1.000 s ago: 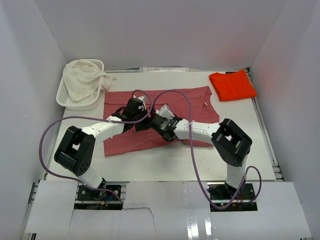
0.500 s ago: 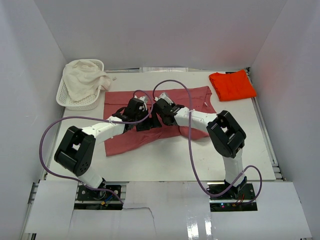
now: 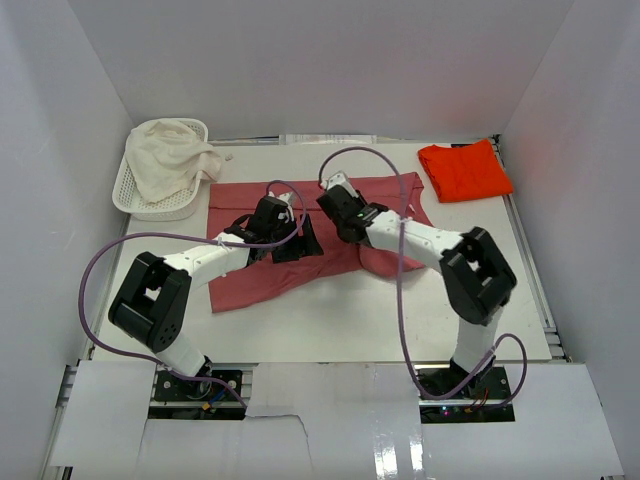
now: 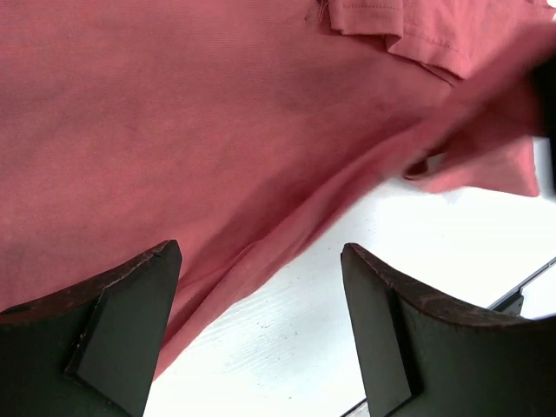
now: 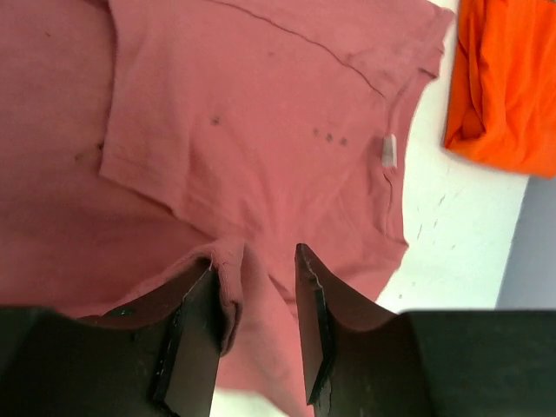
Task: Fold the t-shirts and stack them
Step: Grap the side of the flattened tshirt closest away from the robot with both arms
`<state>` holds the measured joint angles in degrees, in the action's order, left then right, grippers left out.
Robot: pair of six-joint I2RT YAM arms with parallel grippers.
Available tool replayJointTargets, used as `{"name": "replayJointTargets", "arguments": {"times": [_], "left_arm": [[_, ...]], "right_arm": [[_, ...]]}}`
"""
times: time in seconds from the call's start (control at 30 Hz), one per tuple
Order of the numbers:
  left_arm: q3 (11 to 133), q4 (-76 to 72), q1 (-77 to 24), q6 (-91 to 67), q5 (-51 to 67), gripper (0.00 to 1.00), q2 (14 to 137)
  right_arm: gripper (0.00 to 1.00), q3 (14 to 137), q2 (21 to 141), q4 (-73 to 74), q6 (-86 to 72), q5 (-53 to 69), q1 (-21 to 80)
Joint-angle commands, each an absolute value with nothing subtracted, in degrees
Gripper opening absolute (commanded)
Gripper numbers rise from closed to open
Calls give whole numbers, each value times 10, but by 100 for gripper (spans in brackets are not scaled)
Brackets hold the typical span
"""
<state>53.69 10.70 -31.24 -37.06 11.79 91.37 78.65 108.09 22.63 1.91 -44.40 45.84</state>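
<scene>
The large dusty rose t-shirt (image 3: pixel 240 205) lies spread on the middle of the table. Its near right part is pulled up and doubled over. My right gripper (image 3: pixel 333 200) is above the shirt's middle near its far edge. In the right wrist view (image 5: pixel 254 261) its jaws stand partly apart, and a fold of the rose shirt (image 5: pixel 261 113) hangs over the left finger. My left gripper (image 3: pixel 305 240) is open and empty, and in the left wrist view (image 4: pixel 259 252) it is over the shirt's near hem (image 4: pixel 174 130). The orange-red t-shirt (image 3: pixel 465 170) lies folded at the far right and shows in the right wrist view (image 5: pixel 504 78).
A white lattice basket (image 3: pixel 130 190) holding a cream cloth (image 3: pixel 170 155) stands at the far left. White walls close in the table on three sides. Purple cables loop above both arms.
My right gripper has moved from the shirt's near middle towards its far edge, dragging the near right part of the shirt with it. My left gripper has barely moved.
</scene>
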Motion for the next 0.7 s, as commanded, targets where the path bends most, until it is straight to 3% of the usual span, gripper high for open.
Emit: {"name": "replayJointTargets", "arguments": {"times": [0.0, 0.2, 0.3, 0.5, 0.67], "left_arm": [[534, 101, -314, -366, 120, 86, 882], [536, 101, -314, -362, 117, 86, 884], [538, 99, -314, -361, 117, 86, 886], [540, 91, -314, -362, 126, 86, 896], [534, 91, -314, -363, 124, 86, 892]], "right_arm": [[41, 736, 944, 211, -82, -369, 439], [47, 564, 683, 203, -218, -201, 404], [49, 497, 620, 202, -253, -106, 383], [46, 504, 688, 259, -219, -76, 381], [48, 495, 666, 261, -262, -32, 380]]}}
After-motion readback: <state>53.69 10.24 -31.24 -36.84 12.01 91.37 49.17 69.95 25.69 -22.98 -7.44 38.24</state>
